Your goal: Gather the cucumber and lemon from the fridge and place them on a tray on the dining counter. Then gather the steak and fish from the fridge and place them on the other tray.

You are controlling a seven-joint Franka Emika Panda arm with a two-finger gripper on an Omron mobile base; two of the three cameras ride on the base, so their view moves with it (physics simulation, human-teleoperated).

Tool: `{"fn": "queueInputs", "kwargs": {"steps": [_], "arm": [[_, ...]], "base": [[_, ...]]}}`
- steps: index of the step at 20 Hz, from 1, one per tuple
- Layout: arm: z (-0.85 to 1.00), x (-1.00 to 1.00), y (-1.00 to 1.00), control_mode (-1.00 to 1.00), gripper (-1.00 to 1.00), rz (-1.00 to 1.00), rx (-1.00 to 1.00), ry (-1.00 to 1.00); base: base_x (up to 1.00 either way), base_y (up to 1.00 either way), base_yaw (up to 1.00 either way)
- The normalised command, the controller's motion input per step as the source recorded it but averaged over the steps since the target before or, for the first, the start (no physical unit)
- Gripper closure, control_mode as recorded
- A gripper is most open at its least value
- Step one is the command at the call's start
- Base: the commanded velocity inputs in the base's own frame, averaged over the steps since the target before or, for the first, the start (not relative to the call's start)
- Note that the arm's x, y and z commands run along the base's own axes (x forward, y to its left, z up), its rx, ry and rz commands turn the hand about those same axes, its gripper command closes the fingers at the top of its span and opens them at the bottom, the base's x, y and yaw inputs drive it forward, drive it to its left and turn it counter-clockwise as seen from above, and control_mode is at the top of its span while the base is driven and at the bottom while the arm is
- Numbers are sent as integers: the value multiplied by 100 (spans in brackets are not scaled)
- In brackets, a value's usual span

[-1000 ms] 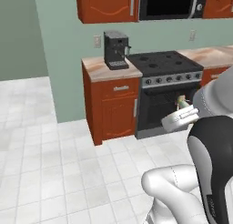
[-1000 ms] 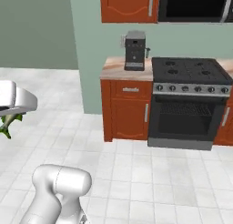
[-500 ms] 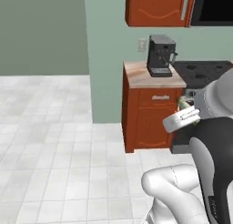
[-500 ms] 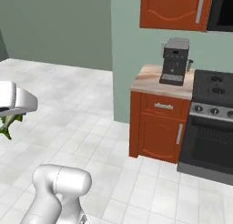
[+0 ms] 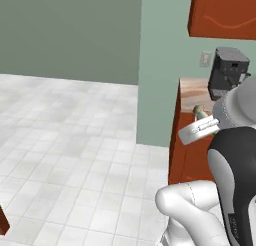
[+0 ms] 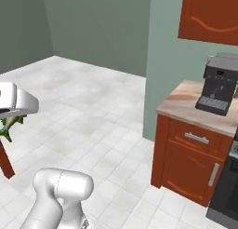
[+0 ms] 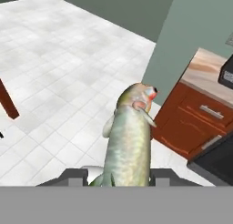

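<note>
Silvery-green fish (image 7: 129,141) sits clamped in our claw (image 7: 119,176), head pointing away, above white tiled floor (image 7: 54,82) near the counter (image 6: 195,109) with coffee machine (image 6: 217,84).

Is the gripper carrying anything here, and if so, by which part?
Yes: the gripper holds the fish near its tail end, head pointing away from the hand.

A: Both base cameras look forward and down past the arm, sharing the coffee machine (image 5: 227,72) on the counter (image 6: 195,107).

B: The hand camera looks along the fish (image 7: 129,136), close up.
</note>
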Motion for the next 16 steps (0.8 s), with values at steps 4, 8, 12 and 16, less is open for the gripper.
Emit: {"fn": "queueInputs", "kwargs": {"steps": [4, 8, 12, 16], "arm": [[0, 0, 0, 100, 100, 0, 0, 0], [0, 0, 0, 100, 100, 0, 0, 0], [0, 0, 0, 100, 100, 0, 0, 0], [0, 0, 0, 100, 100, 0, 0, 0]], "base": [[66, 0, 47], [66, 0, 49], [78, -2, 48], [85, -5, 46]]}}
